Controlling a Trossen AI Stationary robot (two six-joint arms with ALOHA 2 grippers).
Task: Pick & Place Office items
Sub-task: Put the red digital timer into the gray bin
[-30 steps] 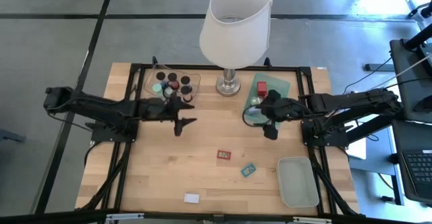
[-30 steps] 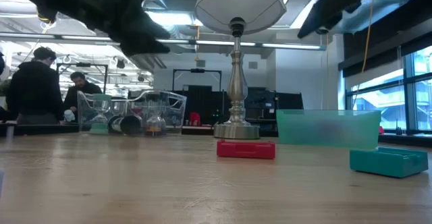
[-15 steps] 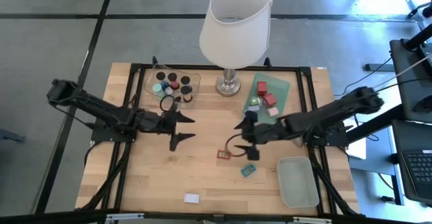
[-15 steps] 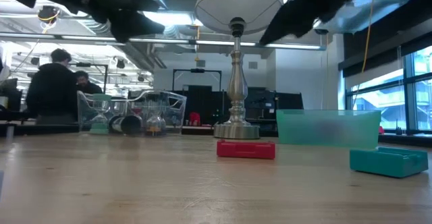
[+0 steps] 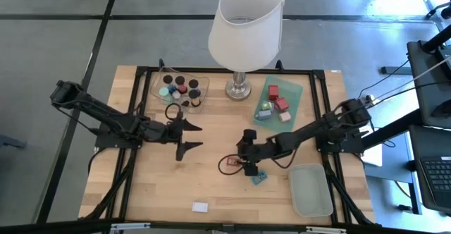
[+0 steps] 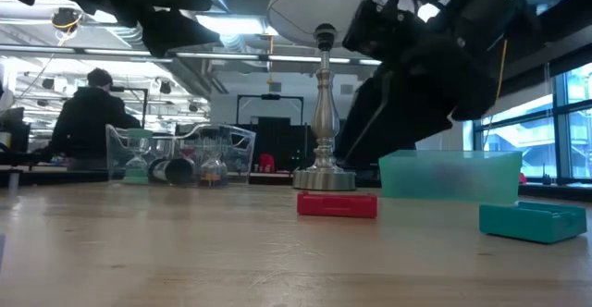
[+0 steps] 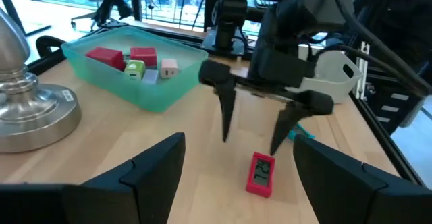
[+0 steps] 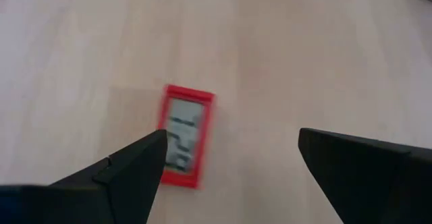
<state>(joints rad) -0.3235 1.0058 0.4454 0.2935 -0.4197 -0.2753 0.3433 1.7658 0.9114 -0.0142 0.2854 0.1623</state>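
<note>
Near the centre of the high view, slightly below the middle, my right gripper (image 5: 238,165) hangs over the flat red tag (image 5: 230,164) with its jaws spread wide and nothing between them. From the left wrist camera I see the two dark fingers (image 7: 225,113) pointing down, apart from the tag (image 7: 260,174) and a little off it toward the green tray (image 7: 138,92). The right wrist camera shows the tag (image 8: 184,134) lying flat on the bare wood, closer to one finger than the other.

To do this pick well, I judge I should shift until the tag sits midway between the fingers, then line the jaws across its narrow width before I descend (a flat piece like this gives little edge to catch). I would go down until the tips nearly meet the wood, close gently, and lift straight up. The teal tag (image 5: 260,178) lies just beside it, toward the lower right of the frame, so I want to keep the far finger from nudging it.

My left gripper (image 5: 184,137) waits at centre left, near the clear tray (image 5: 161,81), its jaws also parted and empty. The lamp (image 5: 245,24) stands at the top centre.
</note>
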